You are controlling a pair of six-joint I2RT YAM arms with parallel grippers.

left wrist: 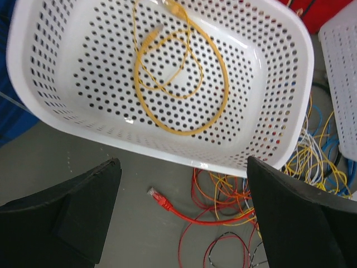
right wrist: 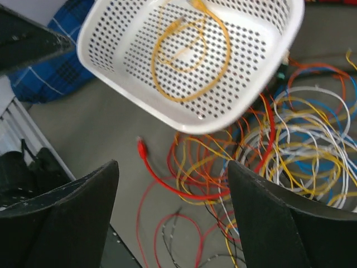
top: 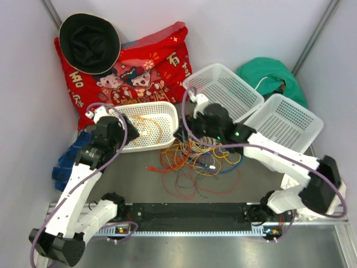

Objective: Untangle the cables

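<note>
The cables (top: 195,162) lie in a loose tangle of red, orange, yellow, blue and white wires on the grey table, just right of a white basket (top: 167,114). A yellow cable (left wrist: 184,84) is coiled inside that basket (left wrist: 279,72). A red cable's plug (left wrist: 159,198) rests on the table by the basket's near rim. My left gripper (left wrist: 183,166) hangs open above that rim, holding nothing. My right gripper (right wrist: 173,164) is open too, above the left side of the tangle (right wrist: 290,145) and empty. From above, the left gripper (top: 124,135) and right gripper (top: 183,133) flank the basket.
Two more white baskets (top: 223,89) (top: 284,123) stand at the back right, beside a green cloth (top: 273,78). A red printed cushion (top: 139,64) and a black hat (top: 89,42) lie behind the left basket. Blue cloth (top: 67,159) sits at the left edge.
</note>
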